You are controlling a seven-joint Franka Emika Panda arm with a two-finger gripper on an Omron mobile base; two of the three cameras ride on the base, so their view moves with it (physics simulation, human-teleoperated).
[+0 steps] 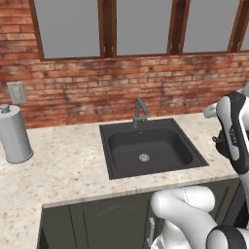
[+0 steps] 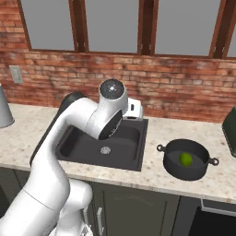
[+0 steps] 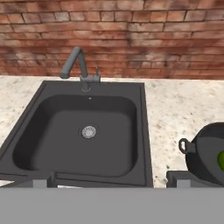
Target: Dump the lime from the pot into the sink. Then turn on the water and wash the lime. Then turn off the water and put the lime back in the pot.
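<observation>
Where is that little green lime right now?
The lime sits inside the dark pot on the counter, just right of the black sink in the right base view; the hand view shows its edge.

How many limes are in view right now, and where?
1. The small bright green round lime lies inside the wide dark grey-black pot on the counter right of the black rectangular sink; none shows in the basin.
</observation>
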